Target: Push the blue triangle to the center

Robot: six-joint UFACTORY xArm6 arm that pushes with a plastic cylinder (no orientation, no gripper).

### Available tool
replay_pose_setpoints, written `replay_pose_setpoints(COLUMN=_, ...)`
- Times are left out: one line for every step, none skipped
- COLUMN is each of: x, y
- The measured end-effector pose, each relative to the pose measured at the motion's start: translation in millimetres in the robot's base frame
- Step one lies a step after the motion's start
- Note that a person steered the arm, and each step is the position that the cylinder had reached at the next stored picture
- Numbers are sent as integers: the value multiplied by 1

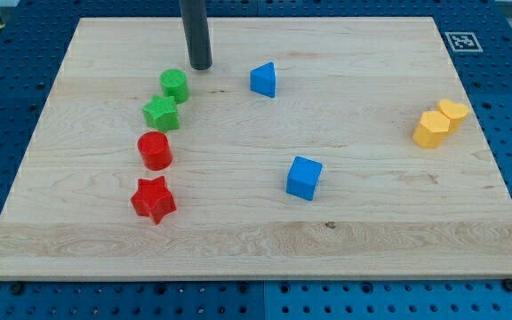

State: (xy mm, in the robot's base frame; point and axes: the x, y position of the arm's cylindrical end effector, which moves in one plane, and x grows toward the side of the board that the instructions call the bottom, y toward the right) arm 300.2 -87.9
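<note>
The blue triangle (263, 79) lies on the wooden board (372, 222), above the board's middle. My tip (200, 67) rests on the board to the left of the blue triangle, apart from it, and just above and right of the green round block (175, 84). The dark rod rises from the tip out of the view's top.
A green star (161, 113) lies below the green round block. A red round block (156, 150) and a red star (154, 199) follow further down the left side. A blue cube (304, 177) lies below centre. Two yellow blocks (432, 129) (454, 113) touch at the right.
</note>
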Motion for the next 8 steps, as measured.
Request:
replay_pose_setpoints(x=-3, y=0)
replay_pose_setpoints(x=-5, y=2)
replay_pose_setpoints(x=-7, y=11)
replay_pose_setpoints(x=-7, y=40)
replay_pose_setpoints(x=-7, y=61)
replay_pose_setpoints(x=-1, y=66)
replay_pose_setpoints(x=12, y=90)
replay_pose_setpoints(x=25, y=103)
